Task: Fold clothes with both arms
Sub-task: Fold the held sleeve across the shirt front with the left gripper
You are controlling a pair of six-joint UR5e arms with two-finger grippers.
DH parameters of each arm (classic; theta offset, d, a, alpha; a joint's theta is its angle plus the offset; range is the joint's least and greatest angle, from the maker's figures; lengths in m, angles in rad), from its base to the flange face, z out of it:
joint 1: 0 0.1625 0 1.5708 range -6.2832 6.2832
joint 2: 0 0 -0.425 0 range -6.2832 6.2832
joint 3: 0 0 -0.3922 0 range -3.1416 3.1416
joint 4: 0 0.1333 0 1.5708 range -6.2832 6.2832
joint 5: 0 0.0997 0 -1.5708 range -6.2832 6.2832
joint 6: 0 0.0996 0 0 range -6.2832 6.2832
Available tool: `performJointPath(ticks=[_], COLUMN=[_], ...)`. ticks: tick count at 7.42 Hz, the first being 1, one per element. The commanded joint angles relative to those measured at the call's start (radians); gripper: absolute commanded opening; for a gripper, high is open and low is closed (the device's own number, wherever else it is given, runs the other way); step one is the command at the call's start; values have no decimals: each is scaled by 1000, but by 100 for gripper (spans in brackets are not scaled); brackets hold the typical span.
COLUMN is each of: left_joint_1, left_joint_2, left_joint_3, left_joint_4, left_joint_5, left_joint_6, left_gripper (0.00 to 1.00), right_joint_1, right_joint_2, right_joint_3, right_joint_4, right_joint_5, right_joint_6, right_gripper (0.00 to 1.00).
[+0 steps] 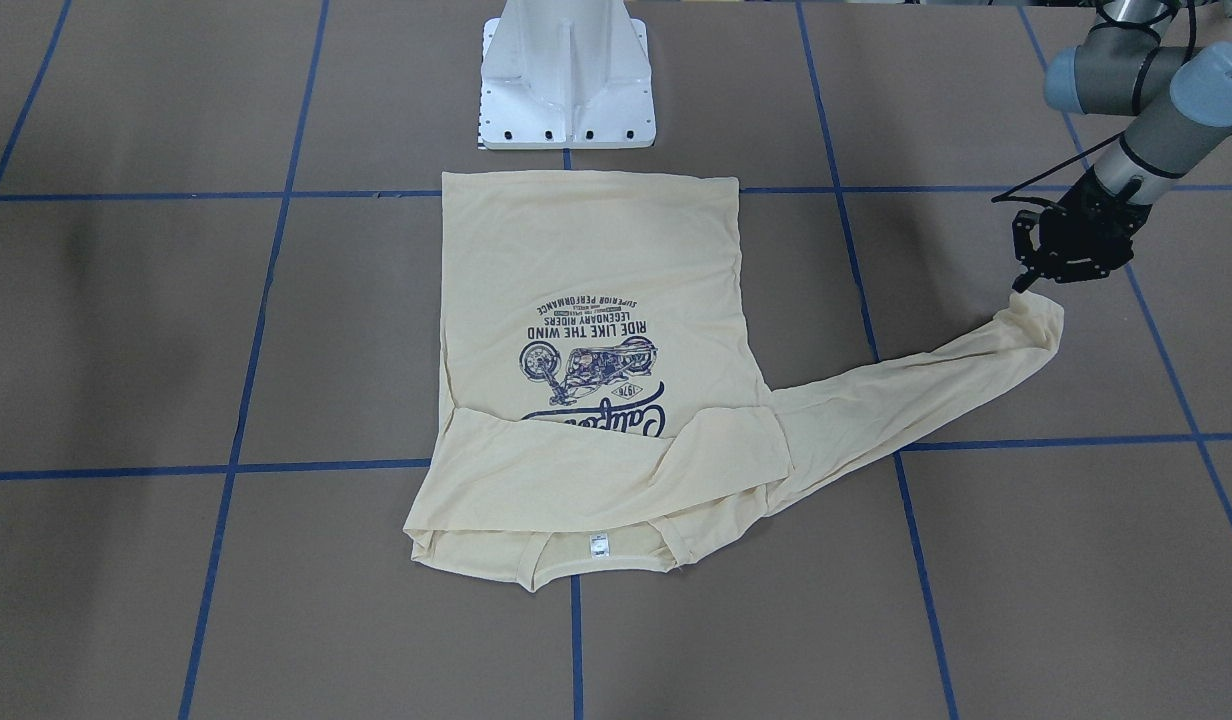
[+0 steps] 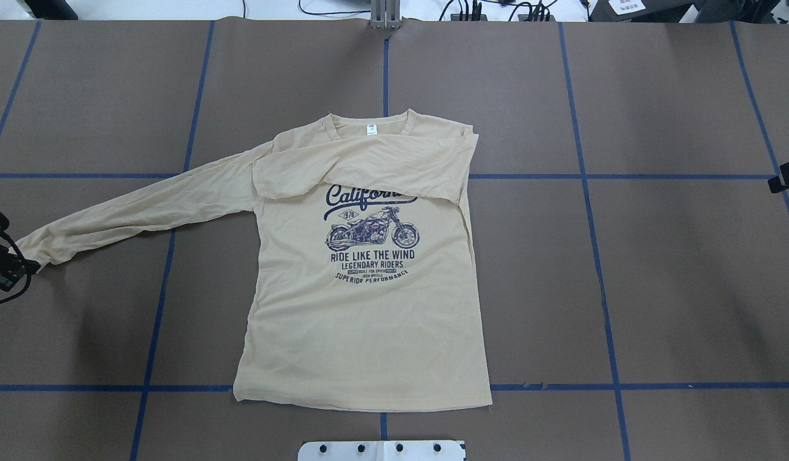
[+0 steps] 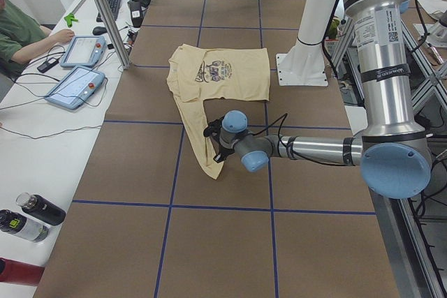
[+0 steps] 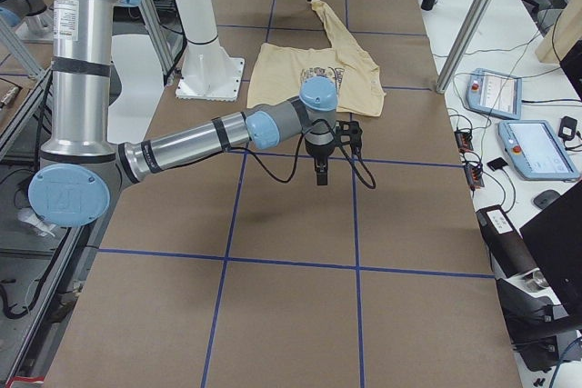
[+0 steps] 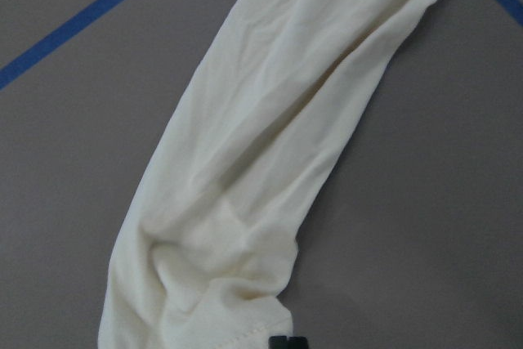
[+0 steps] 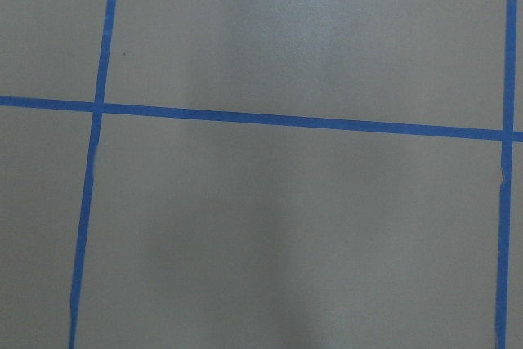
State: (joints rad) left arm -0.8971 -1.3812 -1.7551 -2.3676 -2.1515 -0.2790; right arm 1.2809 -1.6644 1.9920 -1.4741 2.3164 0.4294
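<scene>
The brown table (image 2: 657,288), crossed by blue tape lines (image 2: 599,256), fills the overhead view. The shirt (image 2: 362,320) lies flat in the middle of it, print (image 2: 369,237) up, collar toward the top of the frame and hem near the bottom. One sleeve (image 2: 369,166) is folded across the chest and covers the end of the top word. The other sleeve (image 1: 906,390) stretches out to the right in the front view.

The left arm (image 3: 377,102) reaches low over the table. The left gripper (image 1: 1023,285) has its tips right at the cuff (image 1: 1041,312). I cannot tell whether the jaws are clamped on the cloth. The left wrist view shows one black fingertip (image 5: 288,341) at the cuff's edge.

The right arm (image 4: 182,147) holds the right gripper (image 4: 321,177) pointing down over bare table, well apart from the shirt. I cannot tell whether its jaws are apart or together.

A small white label (image 2: 371,130) sits inside the collar.
</scene>
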Motion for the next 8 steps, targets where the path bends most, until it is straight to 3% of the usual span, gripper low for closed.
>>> performJointPath(ticks=[1, 2, 4, 5, 6, 8], left_joint_1=[-5, -5, 1, 9, 45, 125], left_joint_2=[-155, -317, -689, -813, -946, -1254], left_joint_3=[-166, -206, -195, -166, -68, 251], left_joint_4=[371, 610, 1048, 1144, 1148, 1144], left_joint_5=[-24, -22, -21, -25, -25, -22], left_joint_6=[0, 0, -14, -44, -168, -331], left_gripper=[0, 0, 0, 0, 0, 0], right_joint_1=[0, 0, 0, 0, 0, 0], right_joint_2=[2, 2, 5, 8, 11, 12], right_joint_3=[-4, -4, -4, -4, -6, -6], right_joint_4=[0, 0, 0, 0, 0, 0], right_joint_5=[8, 8, 6, 6, 6, 6], right_joint_6=[2, 2, 2, 3, 6, 6], right_gripper=[100, 100, 100, 100, 100, 100])
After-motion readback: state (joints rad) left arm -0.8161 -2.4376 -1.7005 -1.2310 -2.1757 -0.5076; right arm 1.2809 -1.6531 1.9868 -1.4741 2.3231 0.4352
